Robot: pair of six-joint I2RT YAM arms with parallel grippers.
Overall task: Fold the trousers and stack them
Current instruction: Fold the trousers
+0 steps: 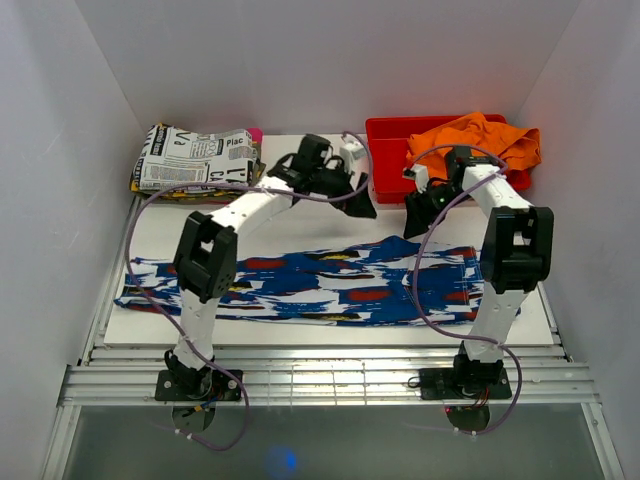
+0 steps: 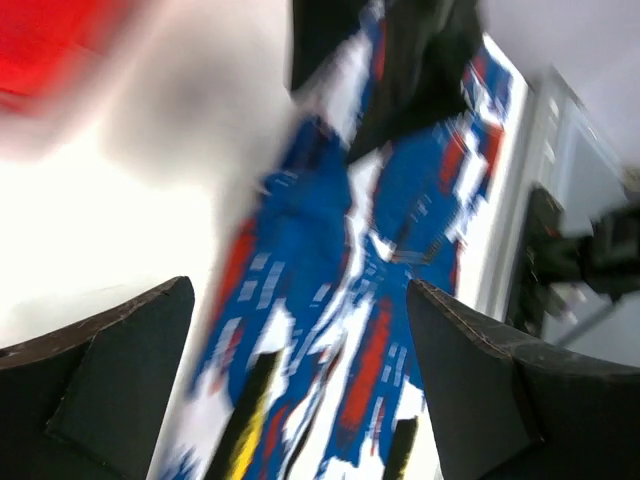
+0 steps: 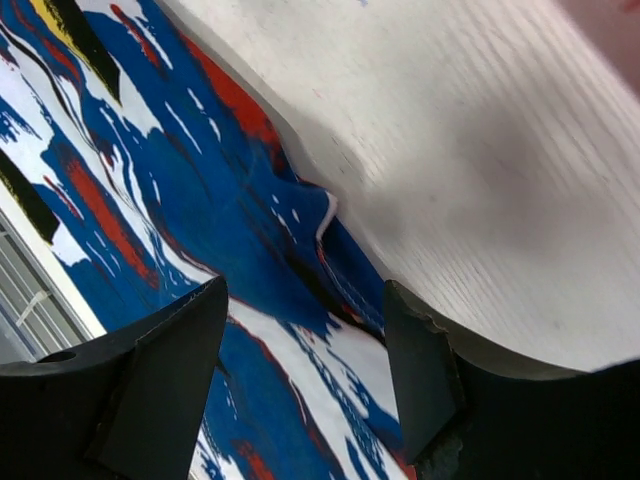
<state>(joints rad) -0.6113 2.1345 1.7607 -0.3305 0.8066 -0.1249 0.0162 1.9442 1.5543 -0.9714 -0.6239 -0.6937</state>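
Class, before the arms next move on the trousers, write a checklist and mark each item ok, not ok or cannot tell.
1. Trousers spread out: ok.
2. Left tool open, empty: ok.
3. Right tool open, empty: ok.
4. Trousers' far edge smooth: not ok, curled by right tool.
5. Print cloth apart from trousers: ok.
6. Tool height above trousers: cannot tell.

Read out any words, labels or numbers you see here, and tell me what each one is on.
"Plac": on the folded newspaper-print cloth, near its right edge.
Other print on that cloth: too small and blurred to read.
No text visible on the trousers, red bin or orange cloth.
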